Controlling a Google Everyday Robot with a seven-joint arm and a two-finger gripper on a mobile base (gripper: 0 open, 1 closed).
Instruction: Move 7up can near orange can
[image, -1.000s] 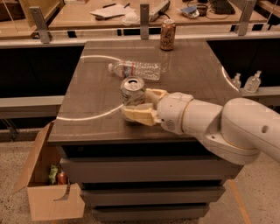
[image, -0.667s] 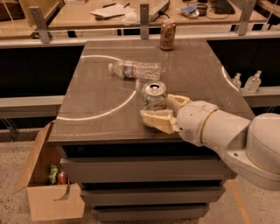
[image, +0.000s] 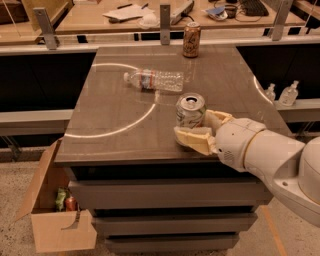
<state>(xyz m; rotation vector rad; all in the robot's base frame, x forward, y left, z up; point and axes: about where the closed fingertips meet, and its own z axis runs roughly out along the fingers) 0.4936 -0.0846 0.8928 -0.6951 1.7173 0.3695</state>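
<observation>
The 7up can (image: 190, 109), silver-white with a shiny top, stands upright near the front right of the brown table (image: 115, 115). My gripper (image: 194, 124) reaches in from the right and is shut on the can, with one cream finger (image: 192, 140) in front of it and the other finger (image: 218, 118) behind it. The orange can (image: 192, 39), orange-brown with pale lettering, stands upright at the table's far edge, well beyond the 7up can.
A clear plastic bottle (image: 156, 80) lies on its side at mid-table, between the two cans and to the left. An open cardboard box (image: 55, 220) sits on the floor at the lower left. Two small bottles (image: 280, 93) stand on a ledge to the right.
My gripper has carried the 7up can to the right along the front part of the table. The orange can and the bottle have not moved.
</observation>
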